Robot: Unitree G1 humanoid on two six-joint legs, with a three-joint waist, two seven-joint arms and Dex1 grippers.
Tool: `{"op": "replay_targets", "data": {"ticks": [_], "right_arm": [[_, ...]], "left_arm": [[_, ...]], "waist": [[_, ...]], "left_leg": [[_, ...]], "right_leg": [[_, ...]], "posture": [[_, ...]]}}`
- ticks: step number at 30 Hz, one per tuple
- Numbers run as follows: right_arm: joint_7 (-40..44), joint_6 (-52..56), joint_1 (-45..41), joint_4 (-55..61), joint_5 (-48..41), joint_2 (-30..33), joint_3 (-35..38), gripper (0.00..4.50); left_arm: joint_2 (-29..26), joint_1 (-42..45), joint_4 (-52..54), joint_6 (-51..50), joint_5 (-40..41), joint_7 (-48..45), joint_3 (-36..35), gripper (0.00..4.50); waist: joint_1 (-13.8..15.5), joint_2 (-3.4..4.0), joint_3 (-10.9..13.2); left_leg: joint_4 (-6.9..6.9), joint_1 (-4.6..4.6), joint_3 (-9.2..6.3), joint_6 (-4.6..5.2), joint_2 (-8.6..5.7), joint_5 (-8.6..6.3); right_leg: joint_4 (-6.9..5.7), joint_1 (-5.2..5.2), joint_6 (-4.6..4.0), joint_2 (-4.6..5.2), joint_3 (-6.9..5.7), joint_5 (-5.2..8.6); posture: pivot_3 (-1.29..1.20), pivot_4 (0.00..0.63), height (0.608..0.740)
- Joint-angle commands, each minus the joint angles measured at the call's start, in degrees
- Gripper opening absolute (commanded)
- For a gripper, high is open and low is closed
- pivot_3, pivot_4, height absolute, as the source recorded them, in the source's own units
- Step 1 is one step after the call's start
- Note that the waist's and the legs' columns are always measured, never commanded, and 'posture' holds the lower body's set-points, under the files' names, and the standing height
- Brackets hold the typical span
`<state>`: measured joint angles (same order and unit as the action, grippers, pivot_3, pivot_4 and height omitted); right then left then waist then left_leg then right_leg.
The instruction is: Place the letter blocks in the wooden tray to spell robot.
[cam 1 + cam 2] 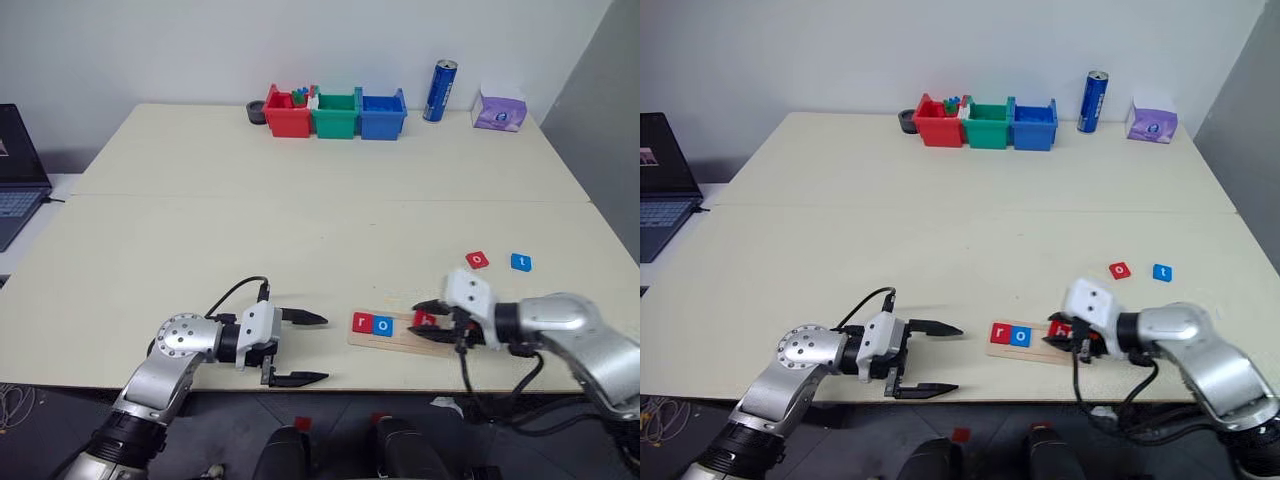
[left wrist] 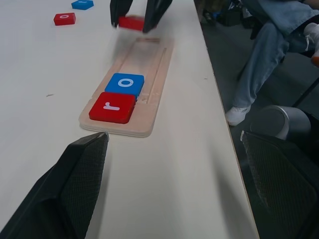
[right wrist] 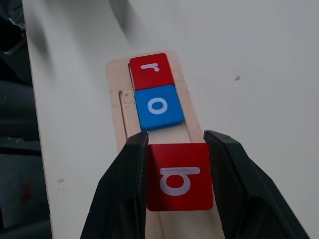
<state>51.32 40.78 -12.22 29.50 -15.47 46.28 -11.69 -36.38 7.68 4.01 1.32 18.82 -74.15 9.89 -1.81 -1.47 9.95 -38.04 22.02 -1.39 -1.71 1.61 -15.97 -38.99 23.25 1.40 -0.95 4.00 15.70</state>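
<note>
The wooden tray (image 1: 402,330) lies near the table's front edge. A red r block (image 1: 361,322) and a blue o block (image 1: 383,324) sit side by side at its left end. My right gripper (image 1: 432,320) is shut on a red b block (image 3: 178,177), held over the groove just past the blue o; whether it touches the wood I cannot tell. A loose red o block (image 1: 477,260) and a blue t block (image 1: 521,262) lie on the table behind the tray's right end. My left gripper (image 1: 325,348) stands open and empty to the left of the tray, pointing at it.
Red (image 1: 288,115), green (image 1: 335,117) and blue (image 1: 382,116) bins line the far edge, with a blue can (image 1: 439,90) and a purple box (image 1: 499,110) to their right. A laptop (image 1: 15,180) sits at far left. A seated person's legs (image 2: 269,45) are off the table's front side.
</note>
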Motion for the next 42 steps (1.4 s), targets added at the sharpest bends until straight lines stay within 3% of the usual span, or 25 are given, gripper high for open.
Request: {"op": "replay_targets", "data": {"ticks": [1, 14, 23, 28, 33, 37, 42], "right_arm": [[-1.6, 1.0, -2.5, 0.7, 1.8, -1.0, -2.6, 1.38], [1.0, 0.6, -5.8, -2.5, 2.6, -0.7, -6.4, 1.38], [1.1, 2.0, -7.5, -1.3, 1.5, -1.3, -4.1, 4.44], [0.7, 7.2, -3.9, 6.4, -4.0, 1.1, 5.0, 4.44], [-1.1, 10.1, 8.9, 14.4, -7.3, 3.3, 14.4, 4.44], [-6.8, 7.6, 16.6, 16.4, -3.4, 2.1, 14.5, 4.44], [-14.4, 4.6, 16.1, 15.9, 0.4, -3.6, 9.5, 4.44]], "left_arm": [[-0.7, -0.5, 2.3, 0.2, 0.4, 0.6, -0.9, 4.50], [-0.8, -1.0, 2.3, 0.9, 0.0, 1.3, -0.5, 4.50], [-0.4, -1.2, 2.8, 0.9, -0.2, 1.4, 0.1, 4.50], [-0.4, -1.8, 3.4, 0.9, -0.1, 1.4, 0.2, 4.50], [-0.4, -2.1, 3.5, 0.9, -0.1, 1.2, 0.2, 4.50], [-0.3, -1.7, 3.1, 0.8, -0.1, 0.7, 0.6, 4.50], [-0.2, -0.7, 2.2, 0.9, -0.3, 0.2, 1.1, 4.50]], "waist": [[0.1, 0.00, 0.0], [0.0, 0.00, 0.0], [0.0, 0.00, 0.0], [0.2, 0.00, 0.0], [0.4, -0.05, 0.0], [0.1, -0.05, 0.0], [-0.2, -0.05, 0.0]], "left_leg": [[0.00, 0.00, 0.00, 0.00, -0.01, 0.00], [0.00, 0.00, -0.01, 0.00, 0.01, 0.00], [0.00, 0.00, -0.02, 0.00, 0.02, 0.00], [0.01, 0.02, -0.07, 0.00, 0.01, 0.00], [0.02, 0.13, -0.06, 0.00, 0.00, -0.01], [0.01, 0.09, -0.04, 0.00, 0.01, 0.00], [-0.02, -0.08, 0.00, -0.01, 0.02, 0.01]], "right_leg": [[0.01, 0.00, 0.00, 0.01, 0.00, 0.00], [0.00, 0.00, 0.00, 0.00, -0.05, 0.00], [0.00, 0.00, 0.00, 0.00, -0.05, 0.00], [0.00, 0.00, -0.02, 0.01, -0.05, -0.01], [0.06, -0.02, -0.01, 0.04, -0.17, 0.00], [0.02, -0.01, 0.00, 0.01, -0.17, 0.01], [-0.03, -0.04, 0.01, -0.06, -0.01, -0.05]], "posture": [[0.00, 0.150, 0.740], [0.00, 0.150, 0.740], [0.00, 0.150, 0.740], [0.00, 0.150, 0.740], [0.00, 0.150, 0.740], [0.00, 0.150, 0.740], [0.00, 0.150, 0.740]]}}
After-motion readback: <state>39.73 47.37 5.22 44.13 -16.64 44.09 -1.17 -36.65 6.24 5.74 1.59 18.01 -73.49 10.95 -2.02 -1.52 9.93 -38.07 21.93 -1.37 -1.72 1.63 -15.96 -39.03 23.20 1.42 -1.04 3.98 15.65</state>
